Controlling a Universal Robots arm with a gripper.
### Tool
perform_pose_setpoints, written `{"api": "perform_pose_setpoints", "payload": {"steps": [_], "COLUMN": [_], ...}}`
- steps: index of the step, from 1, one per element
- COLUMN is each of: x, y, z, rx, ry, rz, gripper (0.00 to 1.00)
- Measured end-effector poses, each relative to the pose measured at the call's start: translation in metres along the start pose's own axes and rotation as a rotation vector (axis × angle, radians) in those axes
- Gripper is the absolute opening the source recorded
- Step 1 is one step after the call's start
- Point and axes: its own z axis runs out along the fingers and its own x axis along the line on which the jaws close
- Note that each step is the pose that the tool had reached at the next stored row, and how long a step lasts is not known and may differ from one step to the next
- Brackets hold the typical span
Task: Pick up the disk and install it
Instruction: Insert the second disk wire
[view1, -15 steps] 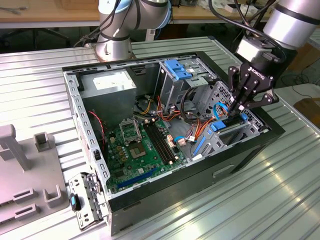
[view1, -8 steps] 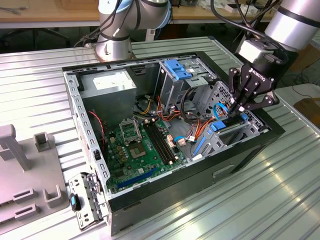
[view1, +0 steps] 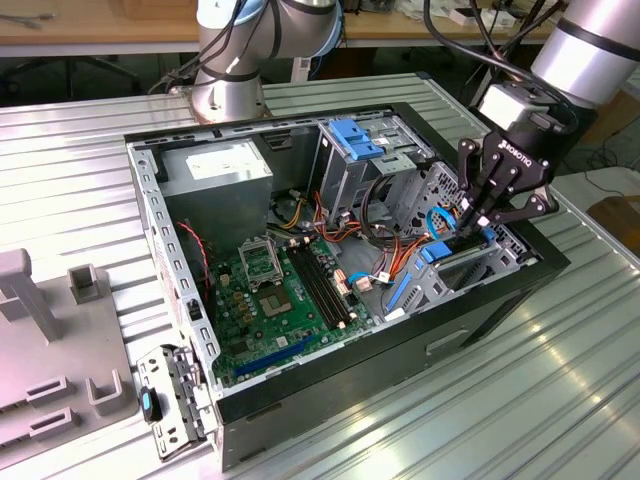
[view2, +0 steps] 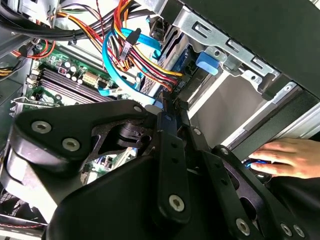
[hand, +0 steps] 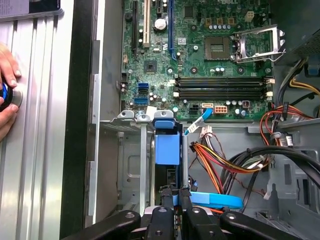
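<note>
fingers (hand: 174, 196) are pinched closed on the blue-railed disk (hand: 167, 147), which stands on edge in the drive bay at the front corner of the open PC case (view1: 300, 385) on the worktop (view1: 560, 400)

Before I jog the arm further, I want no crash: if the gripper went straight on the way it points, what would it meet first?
Probably the disk itself: the gripper sits right at its upper edge, in the drive bay. Depth is unclear, so contact may already exist.
</note>
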Motion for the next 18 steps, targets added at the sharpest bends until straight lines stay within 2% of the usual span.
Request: {"api": "perform_pose_setpoints", "payload": {"steps": [12, 18], "x": [-0.0002, -0.0002], "y": [-0.0021, -0.0021], "z": [0.0025, 0.0024], "rx": [-0.0036, -0.0027], "ry": [-0.0061, -0.0048], "rz": [-0.002, -0.013], "gripper": [0.16, 0.16]}}
